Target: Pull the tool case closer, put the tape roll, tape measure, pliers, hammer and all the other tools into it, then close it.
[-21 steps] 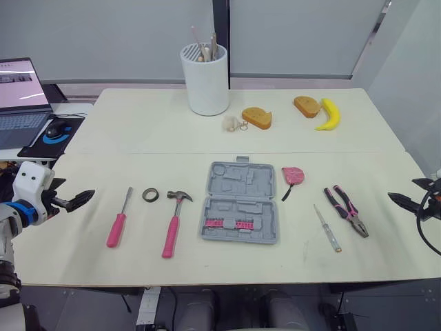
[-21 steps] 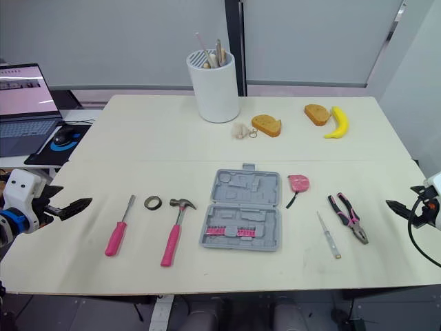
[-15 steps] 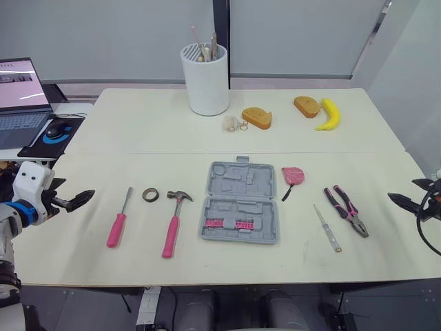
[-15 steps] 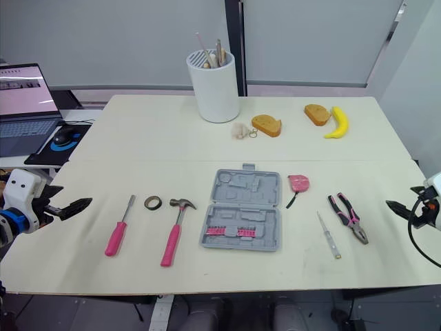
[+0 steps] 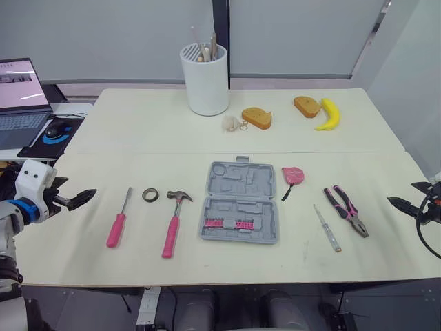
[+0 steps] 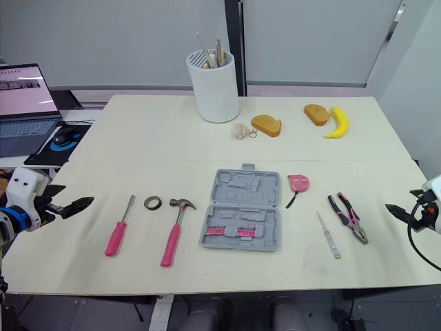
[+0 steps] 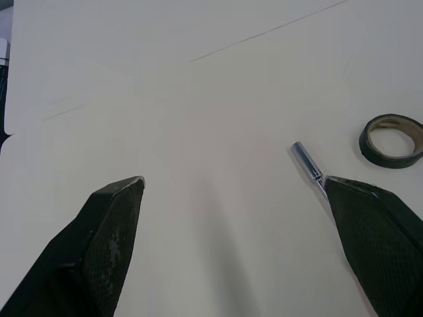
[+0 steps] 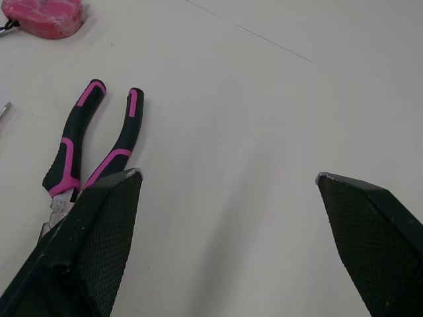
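The grey tool case (image 5: 239, 202) lies open at the table's middle, with pink bits in its near half. To its left lie a pink-handled hammer (image 5: 172, 224), a black tape roll (image 5: 151, 195) and a pink screwdriver (image 5: 118, 221). On its right are a pink tape measure (image 5: 293, 175), a slim screwdriver (image 5: 328, 228) and pink-and-black pliers (image 5: 346, 209). My left gripper (image 5: 83, 198) hovers open at the table's left edge, apart from the screwdriver tip (image 7: 307, 165) and tape roll (image 7: 391, 140). At the right edge my right gripper (image 5: 403, 194) is open, beyond the pliers (image 8: 86, 158).
At the back stand a white utensil holder (image 5: 204, 79), two bread pieces (image 5: 256, 117) (image 5: 306, 105), a banana (image 5: 327, 114) and a small keyring (image 5: 231, 123). A laptop (image 5: 21, 96) and mouse (image 5: 55, 128) sit on a side desk at the left.
Both grippers have shifted only slightly at the table's edges. The tools and case lie where they were.
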